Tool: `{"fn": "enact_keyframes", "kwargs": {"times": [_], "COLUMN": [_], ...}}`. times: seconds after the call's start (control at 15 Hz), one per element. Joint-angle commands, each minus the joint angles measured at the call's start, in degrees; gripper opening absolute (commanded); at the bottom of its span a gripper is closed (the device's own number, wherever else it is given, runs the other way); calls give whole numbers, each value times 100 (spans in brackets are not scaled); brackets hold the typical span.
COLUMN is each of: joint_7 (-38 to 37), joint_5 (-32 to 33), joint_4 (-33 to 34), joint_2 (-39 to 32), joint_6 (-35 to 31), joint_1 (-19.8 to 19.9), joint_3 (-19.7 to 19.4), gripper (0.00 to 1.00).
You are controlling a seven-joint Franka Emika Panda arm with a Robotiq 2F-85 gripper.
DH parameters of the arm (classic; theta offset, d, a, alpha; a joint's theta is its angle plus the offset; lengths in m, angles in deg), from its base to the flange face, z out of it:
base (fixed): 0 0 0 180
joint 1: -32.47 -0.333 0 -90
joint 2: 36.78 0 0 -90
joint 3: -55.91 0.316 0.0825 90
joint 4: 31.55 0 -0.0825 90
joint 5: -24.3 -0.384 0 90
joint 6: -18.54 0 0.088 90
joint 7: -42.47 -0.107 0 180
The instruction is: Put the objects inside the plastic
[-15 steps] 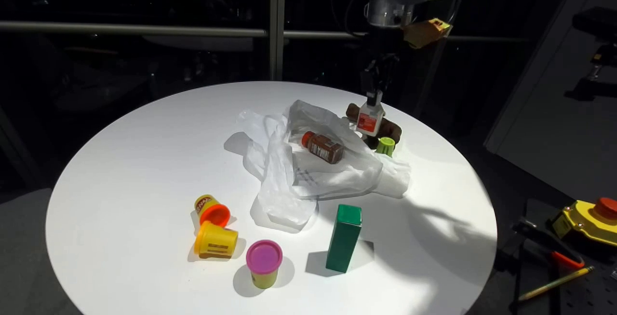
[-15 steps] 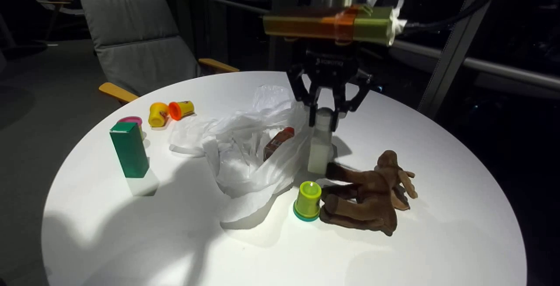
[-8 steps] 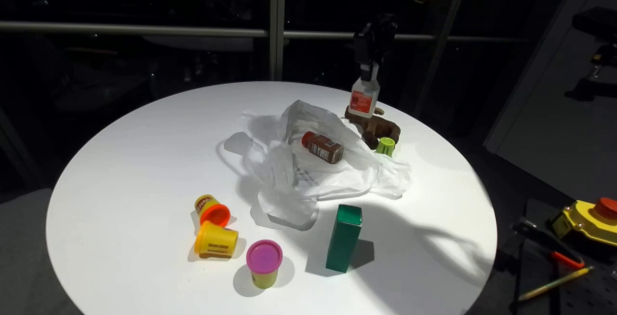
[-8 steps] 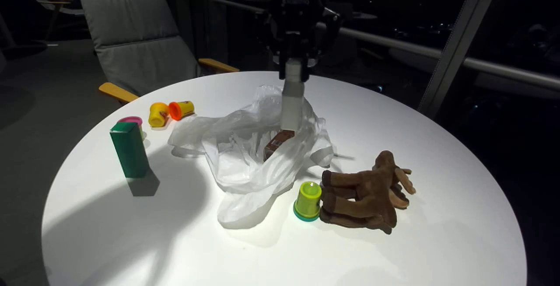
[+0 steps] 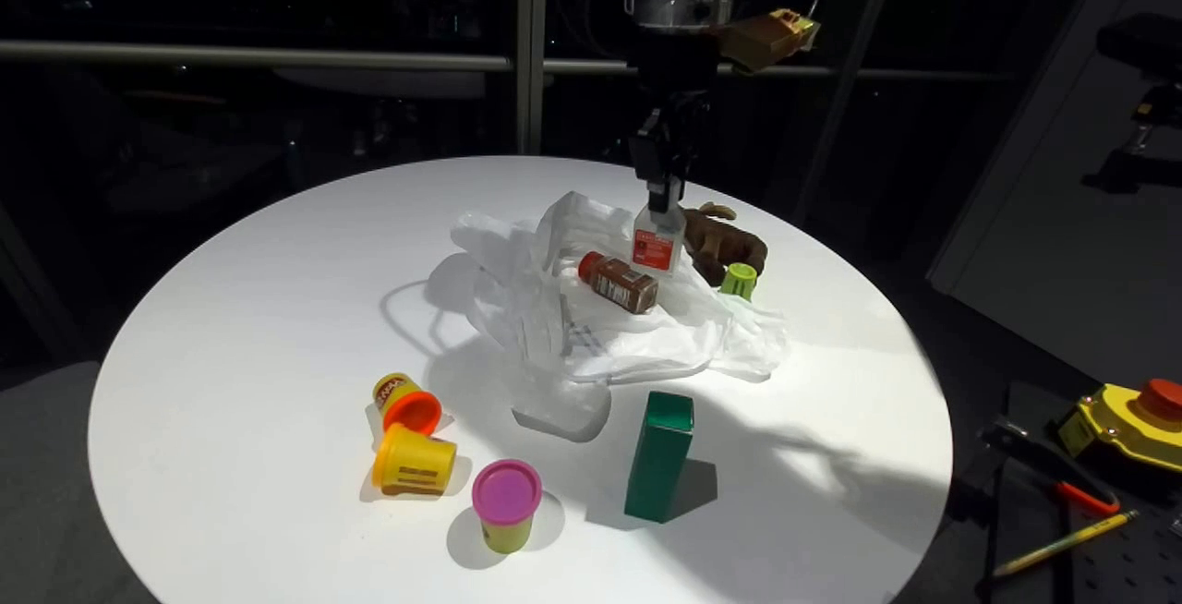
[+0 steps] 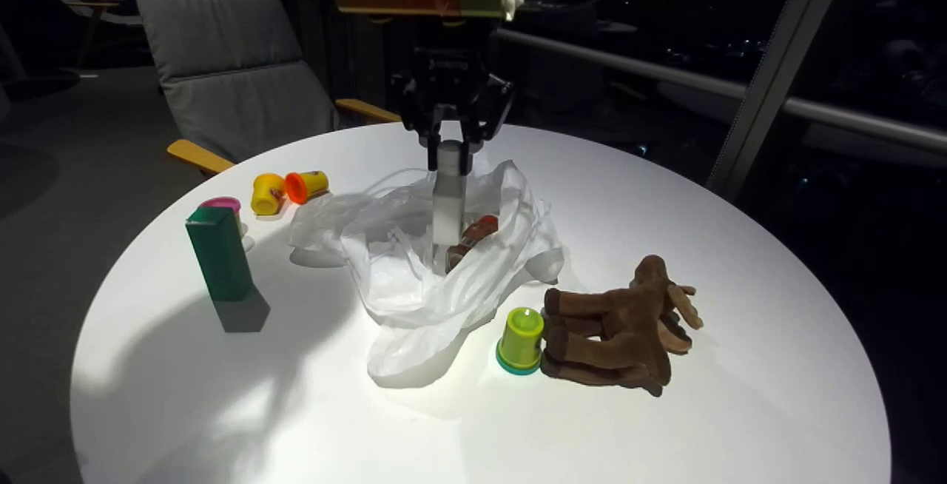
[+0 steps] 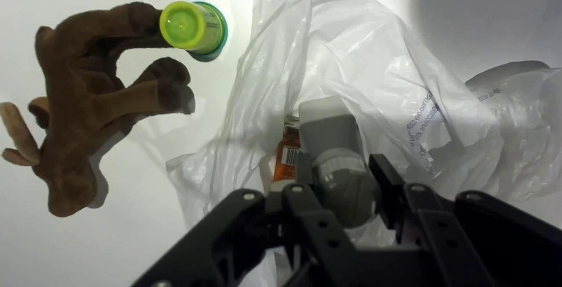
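**One worktop (image 5: pixel 277 262), one plastic bag (image 6: pixel 444 306), one white bottle (image 5: pixel 656 242) in the jaws**

The worktop is round and white. Beyond its edge, a grey chair (image 6: pixel 222 69) shows its back and wooden arms in an exterior view. The bag lies crumpled with its mouth open; the wrist view brings out blue lettering on it. One brown soft toy (image 6: pixel 621 336) lies on its side near the bag, in full sight in an exterior view. One green box (image 6: pixel 218 258) stands upright; in that exterior view it blocks most of a purple-lidded tub (image 6: pixel 226 203).

Bottles number two. The white one hangs upright at the bag's mouth, the jaws closed in on its top with only that width between them; whether its base touches the plastic I cannot tell. Its red label (image 5: pixel 652 250) shows only in an exterior view. The brown bottle (image 5: pixel 619 283), red-capped, lies in the bag just beside it, partly covered by the white bottle and the jaws in the wrist view.

Off to the side of the worktop sits a stop button (image 5: pixel 1127 424). Tubs number four: the purple-lidded tub upright, an orange-lidded tub (image 5: pixel 406 404) and a yellow-lidded tub (image 5: pixel 417 461) on their sides close together, and a lime tub (image 7: pixel 193 28), lid down, by the toy's feet. The wrist view catches only the lime one. A pencil (image 5: pixel 1067 545) lies near the stop button.
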Motion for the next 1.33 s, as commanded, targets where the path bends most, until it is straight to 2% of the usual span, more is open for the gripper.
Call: {"fn": "enact_keyframes", "kwargs": {"times": [0.0,0.4,0.93,1.0,1.13,1.27], "joint_7": [-94,-227,-202,-199,-145,-149], "joint_5": [-106,123,111,180,213,265], "joint_4": [603,1226,1622,1615,1571,1459], "joint_2": [-592,-1278,-1776,-1745,-1583,-1358], "joint_6": [-201,-492,-543,-486,-307,-227], "joint_1": [-47,-214,-286,-318,-312,-292], "joint_3": [63,-11,-15,-45,-49,-98], "gripper": [12,12,14,62,67,83]}}
